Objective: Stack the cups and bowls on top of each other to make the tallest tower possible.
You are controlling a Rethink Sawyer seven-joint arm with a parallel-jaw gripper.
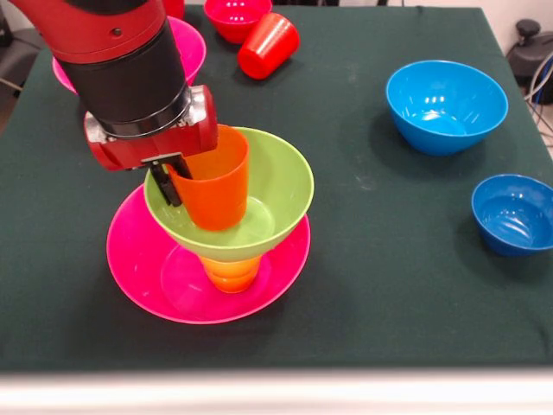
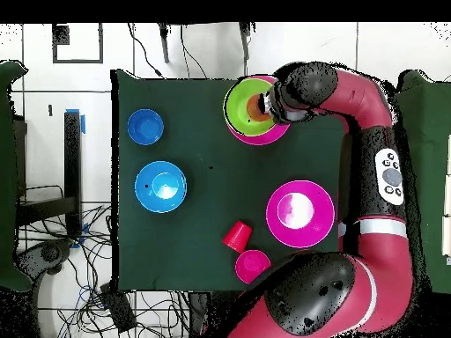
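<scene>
The tower stands at the table's front left. A wide hot pink bowl (image 1: 138, 259) holds a yellow-orange cup (image 1: 229, 272), and a lime green bowl (image 1: 276, 186) rests on that cup. An orange cup (image 1: 216, 194) stands upright inside the green bowl. My gripper (image 1: 173, 186) comes from above and is shut on the orange cup's left wall, with one black finger (image 1: 162, 186) outside it. In the overhead view the green bowl (image 2: 242, 110) and orange cup (image 2: 257, 106) sit at the top, partly under the gripper (image 2: 273, 104). A small dark blue bowl (image 1: 514, 212) sits apart at the right.
A light blue bowl (image 1: 445, 104) stands at the back right. A red cup (image 1: 268, 45) lies on its side near a small red bowl (image 1: 236, 15) at the back. A second pink bowl (image 1: 190, 47) is partly hidden behind my arm.
</scene>
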